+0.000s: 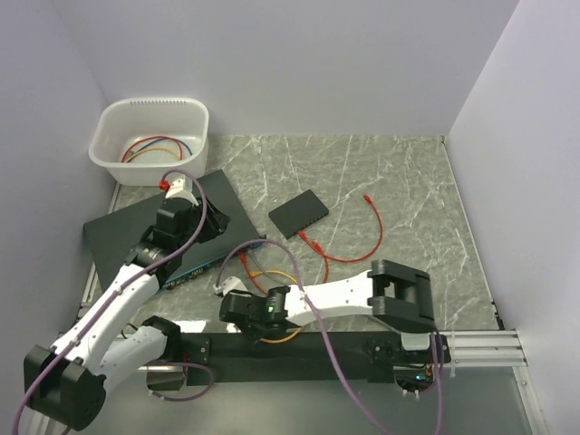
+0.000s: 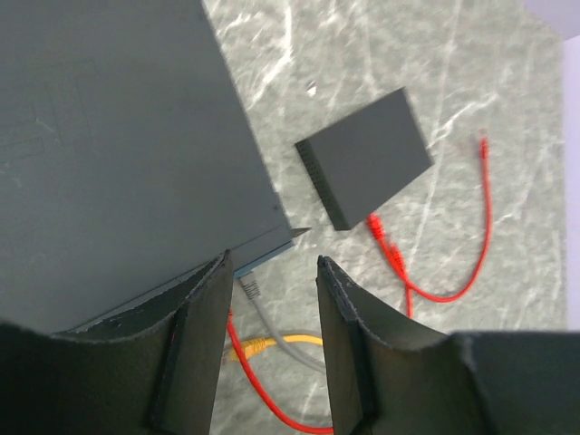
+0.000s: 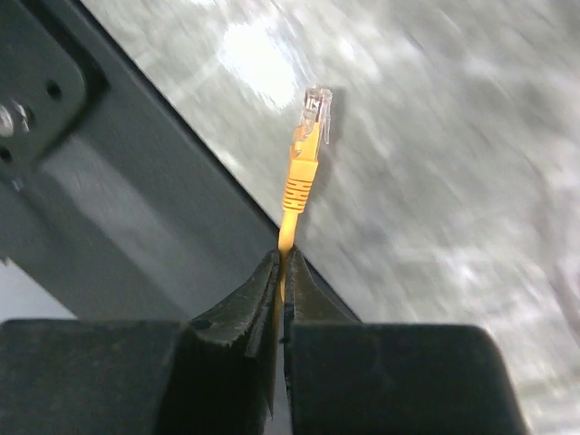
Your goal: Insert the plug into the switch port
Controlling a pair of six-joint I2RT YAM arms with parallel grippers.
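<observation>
On the grey marbled table, the right gripper pinches the orange-yellow cable, to plug it into the switch. The plug is at the cable's held end. The left gripper, half-open and empty, hovers above the switch.

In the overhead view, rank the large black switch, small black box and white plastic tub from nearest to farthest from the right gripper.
From the right gripper:
1. Large flat black switch, just beyond it, leftward.
2. Small black rectangular box, mid-table, farther back.
3. White plastic tub, far left corner.
</observation>
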